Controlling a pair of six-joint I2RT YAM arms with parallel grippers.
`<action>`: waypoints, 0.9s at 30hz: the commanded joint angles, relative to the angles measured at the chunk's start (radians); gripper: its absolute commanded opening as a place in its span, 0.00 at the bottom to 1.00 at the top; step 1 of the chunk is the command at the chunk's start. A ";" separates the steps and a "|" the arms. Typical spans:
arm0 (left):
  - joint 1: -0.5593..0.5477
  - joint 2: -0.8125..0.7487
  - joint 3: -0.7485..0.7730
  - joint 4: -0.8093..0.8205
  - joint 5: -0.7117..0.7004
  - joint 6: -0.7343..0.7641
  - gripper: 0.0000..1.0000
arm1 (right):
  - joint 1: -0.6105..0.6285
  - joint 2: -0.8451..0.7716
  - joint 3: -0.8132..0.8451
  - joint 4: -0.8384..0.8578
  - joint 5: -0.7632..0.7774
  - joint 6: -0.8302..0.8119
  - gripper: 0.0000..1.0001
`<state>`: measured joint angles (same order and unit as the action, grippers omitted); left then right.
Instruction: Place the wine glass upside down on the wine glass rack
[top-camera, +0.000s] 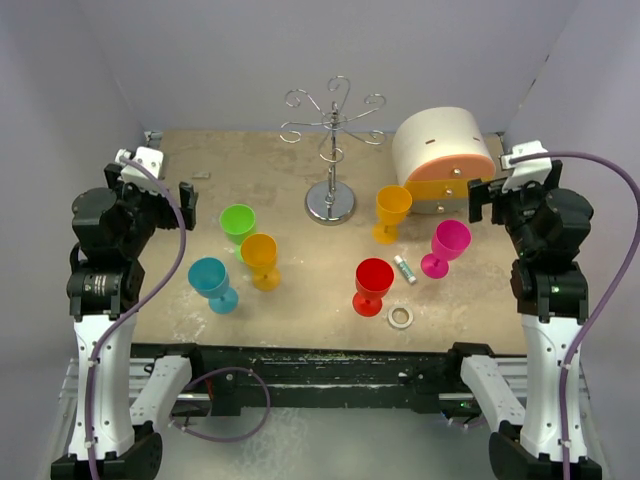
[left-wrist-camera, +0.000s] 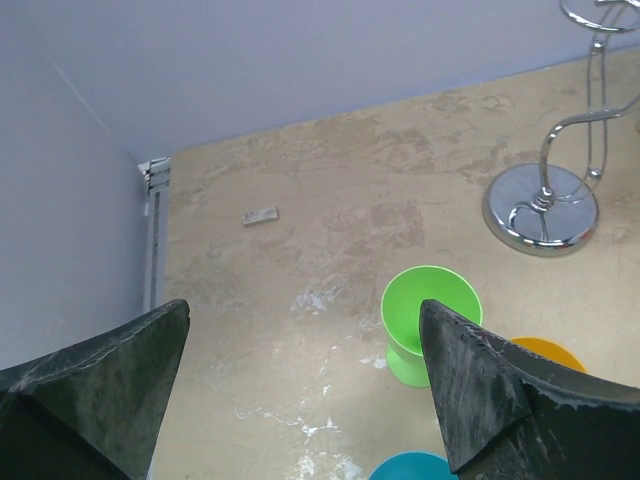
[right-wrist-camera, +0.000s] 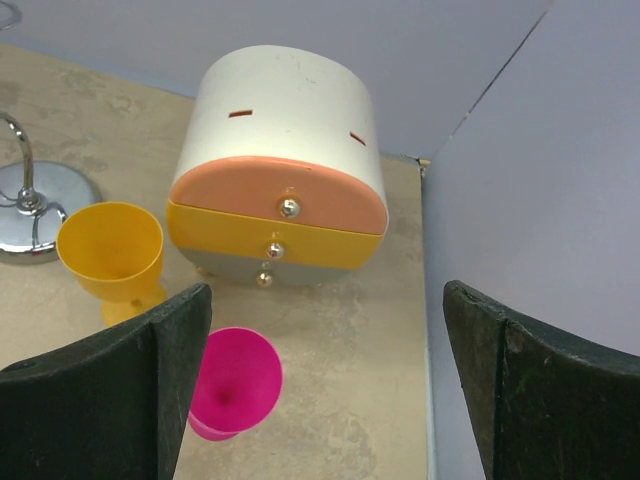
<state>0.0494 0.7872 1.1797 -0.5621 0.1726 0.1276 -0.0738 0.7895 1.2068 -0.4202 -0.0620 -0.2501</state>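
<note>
The chrome wine glass rack (top-camera: 331, 150) stands at the back middle of the table, with its round base (left-wrist-camera: 541, 208) also in the left wrist view. Several plastic wine glasses stand upright: green (top-camera: 238, 222), orange (top-camera: 261, 258), blue (top-camera: 212, 282), red (top-camera: 373, 284), yellow-orange (top-camera: 392, 211) and pink (top-camera: 448, 246). My left gripper (top-camera: 165, 200) is open and empty at the left side, above and left of the green glass (left-wrist-camera: 430, 322). My right gripper (top-camera: 495, 197) is open and empty at the right side, above the pink glass (right-wrist-camera: 233, 382).
A round white-and-orange drawer box (top-camera: 443, 157) stands at the back right, right of the rack. A small white tube (top-camera: 404, 268) and a tape ring (top-camera: 401, 318) lie near the red glass. Grey walls enclose the table on three sides.
</note>
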 joint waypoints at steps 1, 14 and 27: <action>-0.008 -0.005 -0.006 0.051 0.144 0.048 0.99 | -0.006 -0.010 0.041 -0.028 -0.118 -0.099 1.00; -0.032 0.241 0.143 0.057 0.542 0.037 0.99 | -0.004 0.085 0.040 -0.093 -0.492 -0.223 1.00; -0.301 0.701 0.572 -0.044 0.460 0.404 0.99 | 0.001 0.164 -0.122 0.130 -0.596 -0.247 1.00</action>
<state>-0.1890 1.4044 1.6047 -0.5735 0.6460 0.3676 -0.0742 0.9565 1.1034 -0.4007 -0.5941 -0.4892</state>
